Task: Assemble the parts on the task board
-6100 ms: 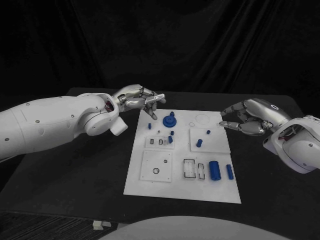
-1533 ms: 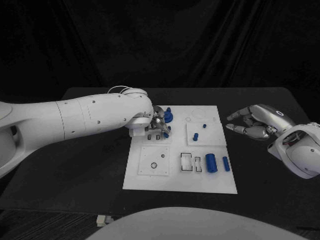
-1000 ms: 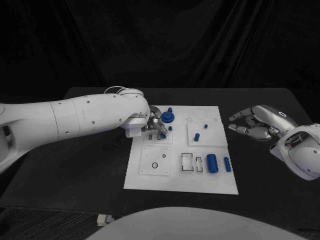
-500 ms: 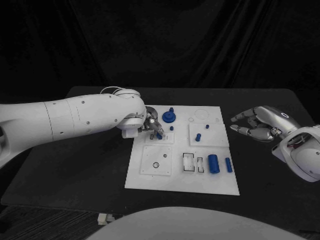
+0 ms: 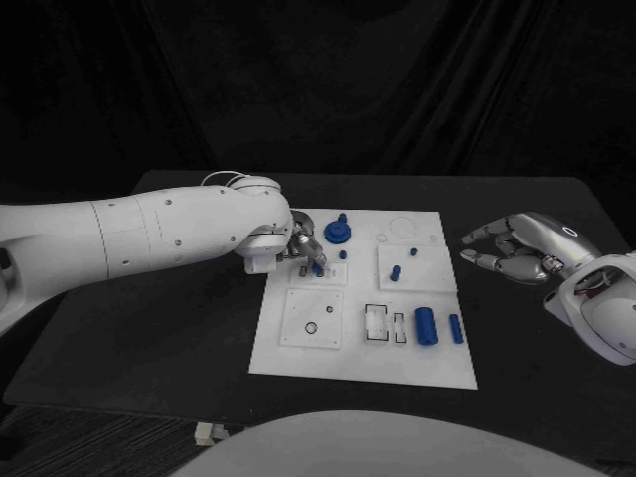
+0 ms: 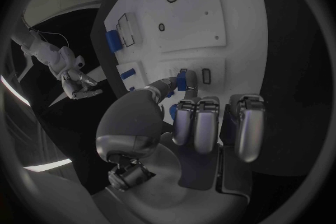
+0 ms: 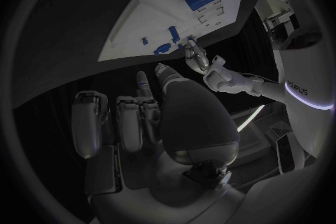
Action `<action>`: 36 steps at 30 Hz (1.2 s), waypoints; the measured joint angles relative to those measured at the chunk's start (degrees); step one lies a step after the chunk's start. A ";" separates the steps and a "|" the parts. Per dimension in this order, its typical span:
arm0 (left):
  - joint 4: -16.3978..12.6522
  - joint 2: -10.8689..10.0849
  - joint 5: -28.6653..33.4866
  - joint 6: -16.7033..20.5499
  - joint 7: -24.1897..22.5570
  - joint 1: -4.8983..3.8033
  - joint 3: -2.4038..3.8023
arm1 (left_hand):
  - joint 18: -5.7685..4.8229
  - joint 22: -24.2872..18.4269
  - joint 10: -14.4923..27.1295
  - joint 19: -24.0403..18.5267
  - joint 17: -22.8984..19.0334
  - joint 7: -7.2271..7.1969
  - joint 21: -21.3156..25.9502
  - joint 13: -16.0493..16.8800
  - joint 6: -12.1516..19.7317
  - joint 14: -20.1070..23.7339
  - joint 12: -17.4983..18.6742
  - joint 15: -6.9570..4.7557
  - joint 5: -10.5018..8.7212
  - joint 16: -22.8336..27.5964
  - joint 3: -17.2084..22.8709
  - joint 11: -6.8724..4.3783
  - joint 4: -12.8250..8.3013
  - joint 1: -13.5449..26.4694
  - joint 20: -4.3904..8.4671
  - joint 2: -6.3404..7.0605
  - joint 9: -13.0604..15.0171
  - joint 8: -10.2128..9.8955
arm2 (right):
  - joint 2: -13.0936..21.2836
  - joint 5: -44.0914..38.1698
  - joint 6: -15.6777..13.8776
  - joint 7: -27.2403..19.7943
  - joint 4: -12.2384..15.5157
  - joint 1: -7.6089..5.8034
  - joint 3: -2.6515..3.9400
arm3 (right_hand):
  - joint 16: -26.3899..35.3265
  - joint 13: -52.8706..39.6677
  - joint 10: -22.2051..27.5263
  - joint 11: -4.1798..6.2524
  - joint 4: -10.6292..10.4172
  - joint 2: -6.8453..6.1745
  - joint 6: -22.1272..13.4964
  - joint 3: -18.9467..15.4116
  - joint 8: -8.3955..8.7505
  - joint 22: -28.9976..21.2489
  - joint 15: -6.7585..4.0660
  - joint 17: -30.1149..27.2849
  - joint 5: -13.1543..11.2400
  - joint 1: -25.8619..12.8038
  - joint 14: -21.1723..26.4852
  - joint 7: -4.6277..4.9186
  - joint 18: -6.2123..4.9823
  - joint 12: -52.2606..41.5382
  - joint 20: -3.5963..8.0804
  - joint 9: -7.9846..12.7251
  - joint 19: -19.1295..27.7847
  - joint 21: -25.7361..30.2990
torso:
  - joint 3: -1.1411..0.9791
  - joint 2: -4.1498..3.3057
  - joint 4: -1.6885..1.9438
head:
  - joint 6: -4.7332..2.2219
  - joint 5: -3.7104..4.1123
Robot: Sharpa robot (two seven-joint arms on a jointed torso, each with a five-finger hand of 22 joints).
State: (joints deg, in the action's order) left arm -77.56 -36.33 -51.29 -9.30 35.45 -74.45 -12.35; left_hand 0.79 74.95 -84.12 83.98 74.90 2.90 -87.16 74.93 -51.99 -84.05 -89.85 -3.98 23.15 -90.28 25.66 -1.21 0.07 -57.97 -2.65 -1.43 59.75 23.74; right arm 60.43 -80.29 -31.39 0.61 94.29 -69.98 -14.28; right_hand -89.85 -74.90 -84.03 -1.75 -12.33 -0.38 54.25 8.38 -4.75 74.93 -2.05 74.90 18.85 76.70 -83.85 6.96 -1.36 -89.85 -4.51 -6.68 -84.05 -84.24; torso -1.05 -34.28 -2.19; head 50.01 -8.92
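Board (image 5: 364,353) sits mid-frame on my bench (image 5: 146,338), white, with blue parts scattered over it. My left hand (image 5: 302,248) is at the board's upper left, mostly hidden under its own arm in the head view; the left wrist view shows a small blue peg (image 6: 182,80) pinched between thumb and a finger over a small panel with slots. How deep the peg sits, I cannot tell. A blue knob (image 5: 338,233) stands just beside that hand. Lower on the board, a fat cylinder (image 5: 425,325) and a thinner one (image 5: 456,329) lie beside two rectangular slots. My right hand (image 5: 523,250) hovers off the board's right edge, fingers curled in, holding nothing.
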 measured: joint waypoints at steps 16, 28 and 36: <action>-0.06 0.23 0.00 0.69 0.01 0.00 0.00 | 0.00 -0.01 0.00 0.00 0.05 0.05 0.00 0.00 0.34 0.00 0.00 0.00 -0.68 0.00 0.71 0.00 -0.39 0.30 0.00 0.11 0.16 -0.24 | 0.12 0.00 0.24 0.09 0.09 0.06 0.00 | 0.00 0.00 0.00 0.00 0.16 0.00 0.00 0.16 0.00 -0.01 0.00 0.00 0.00 0.00 0.00 0.00 0.00 0.00 0.00 -0.01 0.00 0.00 | 0.00 0.11 -0.08 | 0.00 -0.19; -0.10 0.00 0.00 0.41 0.35 0.00 -0.01 | 0.00 -0.01 0.00 0.00 0.04 0.17 0.29 0.00 0.43 0.00 0.00 0.00 -0.80 0.00 0.71 0.00 -0.39 0.15 0.00 -0.04 0.23 -0.45 | 0.06 0.00 0.36 0.19 0.03 0.11 0.00 | 0.00 0.00 0.00 0.00 0.16 0.00 0.00 0.16 0.00 -0.02 0.15 0.00 0.00 0.00 -0.15 0.00 0.00 0.00 0.00 -0.01 0.00 0.00 | 0.01 0.14 -0.12 | 0.00 -0.41; -0.11 0.00 0.00 0.07 0.71 0.02 -0.01 | 0.00 -0.02 0.00 0.00 0.03 0.07 0.28 0.00 0.30 0.00 0.00 0.00 -0.98 0.00 0.87 0.00 -0.24 0.15 0.00 -0.04 0.23 -0.45 | -0.03 0.00 0.44 0.25 -0.06 0.38 0.00 | 0.00 0.00 0.00 0.00 0.16 -0.01 0.00 0.16 0.00 -0.02 0.15 0.00 0.00 0.00 -0.15 0.00 0.00 0.00 0.00 -0.01 0.00 0.00 | 0.03 0.13 -0.05 | 0.00 -0.59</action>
State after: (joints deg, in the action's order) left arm -77.67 -36.33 -51.29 -9.24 36.17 -74.43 -12.36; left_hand 0.79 74.93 -84.12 83.98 74.93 2.97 -86.87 74.93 -51.70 -84.05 -89.85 -3.98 22.17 -90.28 26.52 -1.21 -0.17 -57.82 -2.65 -1.47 59.97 23.29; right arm 60.39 -80.28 -30.95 0.86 94.23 -69.61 -14.28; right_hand -89.85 -74.90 -84.03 -1.74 -12.17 -0.38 54.25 8.54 -4.76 74.91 -1.89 74.90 18.85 76.69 -84.00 6.96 -1.36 -89.85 -4.51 -6.70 -84.05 -84.24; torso -1.02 -34.15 -2.24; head 50.01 -9.51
